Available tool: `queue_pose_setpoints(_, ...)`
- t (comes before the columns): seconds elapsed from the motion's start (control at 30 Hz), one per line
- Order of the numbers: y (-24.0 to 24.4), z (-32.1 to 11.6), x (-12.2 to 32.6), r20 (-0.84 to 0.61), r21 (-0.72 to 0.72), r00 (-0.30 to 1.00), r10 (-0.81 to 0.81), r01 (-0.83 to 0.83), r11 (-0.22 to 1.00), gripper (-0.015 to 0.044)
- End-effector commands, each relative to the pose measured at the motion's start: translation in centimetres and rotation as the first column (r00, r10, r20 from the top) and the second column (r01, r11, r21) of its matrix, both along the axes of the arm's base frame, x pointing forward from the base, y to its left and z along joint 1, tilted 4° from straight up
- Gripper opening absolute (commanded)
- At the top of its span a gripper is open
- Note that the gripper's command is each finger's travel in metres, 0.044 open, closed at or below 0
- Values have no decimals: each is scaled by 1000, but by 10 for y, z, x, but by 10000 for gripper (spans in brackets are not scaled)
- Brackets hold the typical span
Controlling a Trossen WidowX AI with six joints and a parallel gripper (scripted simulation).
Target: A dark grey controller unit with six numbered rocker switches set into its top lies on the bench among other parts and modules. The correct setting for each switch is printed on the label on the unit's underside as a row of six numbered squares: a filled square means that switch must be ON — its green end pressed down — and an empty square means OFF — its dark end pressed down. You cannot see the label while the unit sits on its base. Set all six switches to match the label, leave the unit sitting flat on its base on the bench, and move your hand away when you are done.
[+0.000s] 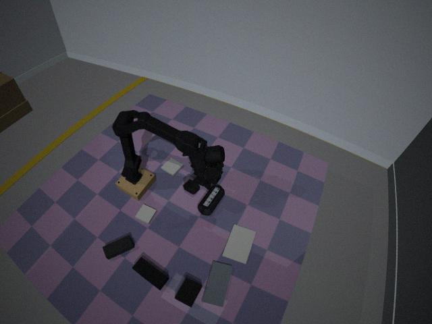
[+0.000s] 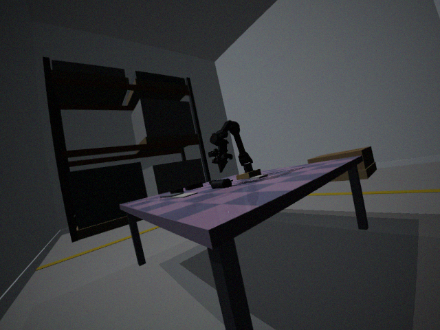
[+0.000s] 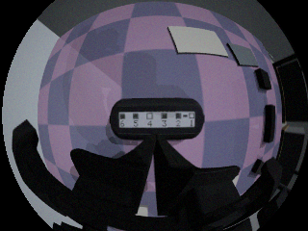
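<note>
The dark controller unit (image 1: 206,210) (image 2: 221,183) (image 3: 156,103) lies on the checkered bench with its label (image 1: 211,196) (image 3: 156,120) facing up; its rocker switches are hidden. In the wrist view the label reads, from 6 on the left to 1 on the right: 6 filled, 5 filled, 4 empty, 3 filled, 2 filled, 1 empty, with a short dash between 2 and 1. My gripper (image 2: 221,171) (image 3: 154,138) is shut and empty. It is above the bench, clear of the unit, with its fingertips just below the unit's long edge in the wrist view.
A cream plate (image 1: 239,244) (image 3: 198,39) and a grey plate (image 1: 217,283) (image 3: 243,55) lie beyond the unit. Three black blocks (image 1: 119,246) (image 1: 150,272) (image 1: 188,291) lie farther off. Small pale plates (image 1: 146,213) (image 1: 171,166) lie near the arm's wooden base (image 1: 136,186) (image 2: 248,174).
</note>
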State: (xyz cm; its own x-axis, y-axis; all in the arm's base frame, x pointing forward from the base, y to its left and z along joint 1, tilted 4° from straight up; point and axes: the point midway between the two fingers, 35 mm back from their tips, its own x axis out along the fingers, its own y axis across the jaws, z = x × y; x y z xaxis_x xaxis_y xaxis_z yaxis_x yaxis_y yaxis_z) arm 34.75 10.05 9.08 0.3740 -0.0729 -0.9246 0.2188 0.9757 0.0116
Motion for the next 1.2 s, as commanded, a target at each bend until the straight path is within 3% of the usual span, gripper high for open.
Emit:
queue_pose_setpoints(0.0, -1, -1, -1, 0, -9, 1000, 7, -7, 1000, 0)
queue_pose_setpoints(0.2, -1, -1, -1, 0, -9, 1000, 7, -7, 1000, 0)
queue_pose_setpoints(0.3, 1, -1, 1, -8, 9, 999, -36, 36, 999, 79)
queue_pose_setpoints(0.47, 14, -1, 11, -83, 114, 937, -341, 348, 930, 210)
queue_pose_setpoints(0.6, 25, -2, 17, -160, 159, 806, -569, 590, 791, 315)
queue_pose_setpoints(0.77, 38, -4, 24, -249, 162, 554, -794, 832, 530, 440)
queue_pose_setpoints(0.97, 51, -8, 30, -308, 117, 206, -929, 977, 178, 440)
queue_pose_setpoints(1.17, 51, -8, 30, -309, 115, 194, -931, 979, 166, 440)
